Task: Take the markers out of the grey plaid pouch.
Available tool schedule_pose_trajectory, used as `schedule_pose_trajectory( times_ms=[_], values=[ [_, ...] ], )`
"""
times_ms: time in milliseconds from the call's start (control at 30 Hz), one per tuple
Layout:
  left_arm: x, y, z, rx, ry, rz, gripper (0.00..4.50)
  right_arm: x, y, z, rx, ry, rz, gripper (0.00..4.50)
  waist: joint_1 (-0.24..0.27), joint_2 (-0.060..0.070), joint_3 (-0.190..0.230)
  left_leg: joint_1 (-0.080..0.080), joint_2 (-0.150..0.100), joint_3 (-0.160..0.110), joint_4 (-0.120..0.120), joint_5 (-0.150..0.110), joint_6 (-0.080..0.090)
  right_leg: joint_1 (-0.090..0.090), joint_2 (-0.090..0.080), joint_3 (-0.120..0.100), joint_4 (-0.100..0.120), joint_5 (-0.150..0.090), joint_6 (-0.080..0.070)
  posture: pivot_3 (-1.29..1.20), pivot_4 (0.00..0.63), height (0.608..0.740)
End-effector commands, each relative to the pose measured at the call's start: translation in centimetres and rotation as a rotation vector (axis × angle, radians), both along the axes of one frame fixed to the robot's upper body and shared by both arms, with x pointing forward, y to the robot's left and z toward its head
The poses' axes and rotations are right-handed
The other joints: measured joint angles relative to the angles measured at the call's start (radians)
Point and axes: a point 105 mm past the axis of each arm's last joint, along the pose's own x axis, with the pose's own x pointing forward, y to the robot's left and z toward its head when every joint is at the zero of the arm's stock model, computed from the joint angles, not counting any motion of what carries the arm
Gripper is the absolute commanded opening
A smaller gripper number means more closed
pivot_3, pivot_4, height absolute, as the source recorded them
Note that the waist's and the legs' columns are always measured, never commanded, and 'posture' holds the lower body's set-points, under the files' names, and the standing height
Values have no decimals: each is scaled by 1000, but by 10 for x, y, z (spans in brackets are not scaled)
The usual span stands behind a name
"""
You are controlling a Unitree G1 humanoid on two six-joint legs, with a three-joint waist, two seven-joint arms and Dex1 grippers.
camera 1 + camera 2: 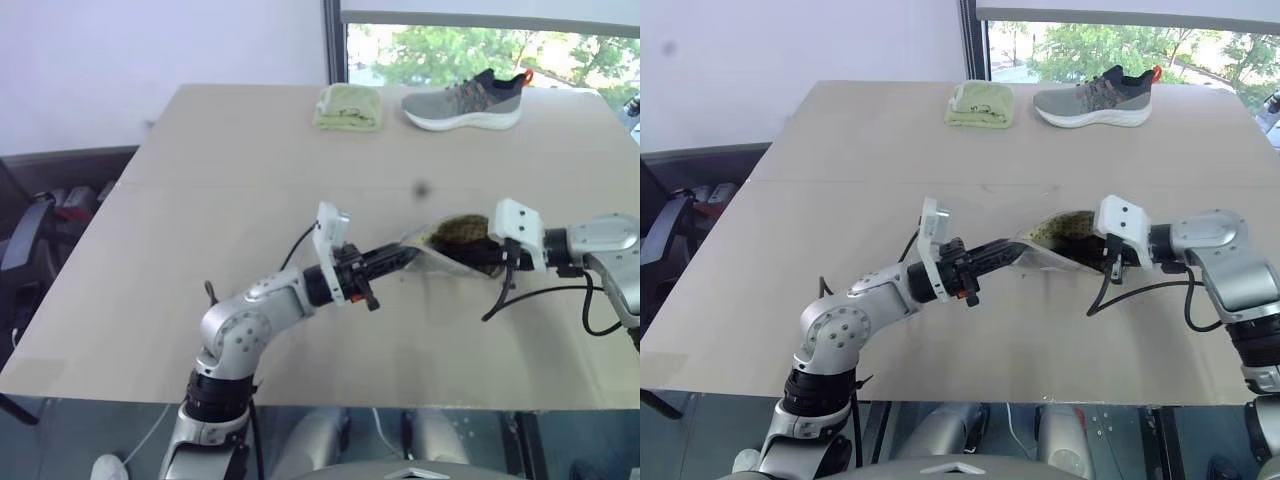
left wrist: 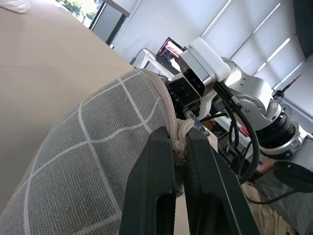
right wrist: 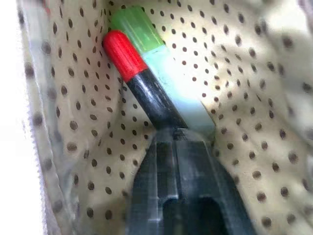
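In the left eye view, the grey plaid pouch [image 1: 440,250] is lifted above the beige desk [image 1: 200,250], between the two arms, with its open mouth turned toward the right arm and its dotted lining showing. The left pincer [image 1: 398,257] grips the left end of the pouch. The right pincer [image 1: 480,252] goes into the open mouth, so its tips are hidden there. At the far edge of the desk lie a folded yellow-green cloth [image 1: 347,106] and, just beside it, a grey sports shoe [image 1: 465,100], both well apart from the pouch.

The right eye view gives the same arrangement: the pouch hangs in the air between both pincers, and its bottom does not seem to touch the desk.

In the left wrist view, the two black fingers [image 2: 151,191] of the left pincer are pressed together on the corded edge of the pouch, where a small knot of beige cord sits between them. The grey fabric with white grid lines bulges beside them. The other arm's wrist is seen behind.

In the right wrist view, the inside of the pouch is cream with dark dots. The markers lie side by side inside it: the red marker [image 3: 139,81] with its black body, and the light green marker [image 3: 161,61] touching it. The right pincer is closed at the near ends of the markers, with neither between its fingers.
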Motion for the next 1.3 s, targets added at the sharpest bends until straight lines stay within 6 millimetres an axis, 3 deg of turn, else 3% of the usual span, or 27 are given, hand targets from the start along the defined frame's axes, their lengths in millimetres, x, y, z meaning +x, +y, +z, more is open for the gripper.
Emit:
schedule_pose_trajectory(
  times_ms=[33, 400, 600, 800, 933, 1300],
  values=[
    [-16, -8, 21, -64, -49, -96, 0, -4, 11, 20, -16, -64, 60, 46, 0, 0, 0, 0, 0, 0, 0, 0, 0, 0, 0, 0, 0, 0, 0, 0, 150, 740],
    [-48, -11, 24, -202, 178, -394, 0, -25, 23, 34, -273, -98, 204, 46, -2, 0, 0, -4, 0, 0, 0, 0, 0, -4, 0, 0, 1, 0, 0, 0, 150, 740],
    [-42, 1, 12, -199, 253, -371, 0, -34, 24, 46, -339, -105, 245, 46, 1, 0, 0, -5, 0, -1, 1, 0, 0, -5, 0, -1, 0, 0, 0, 0, 150, 740],
    [-19, 4, -22, -59, 289, -192, 0, -44, 34, 42, -331, -69, 295, 2221, 0, 0, 0, -5, 0, 0, 1, 0, 0, -5, 0, -1, 0, 0, 0, 0, 150, 740],
    [-17, 1, -53, 119, 203, -116, 0, -42, 50, 20, -324, -57, 316, 4190, -2, 0, 0, -5, 0, 1, 1, 0, 0, -5, 0, 0, 1, 0, 0, 0, 150, 740],
    [-20, 16, -59, 261, -13, -77, 0, -32, 54, -13, -422, -64, 333, 4190, -2, 0, 0, -5, 0, 0, 0, 0, 0, -6, 0, 0, 1, 0, 0, 0, 150, 740]
  ],
)
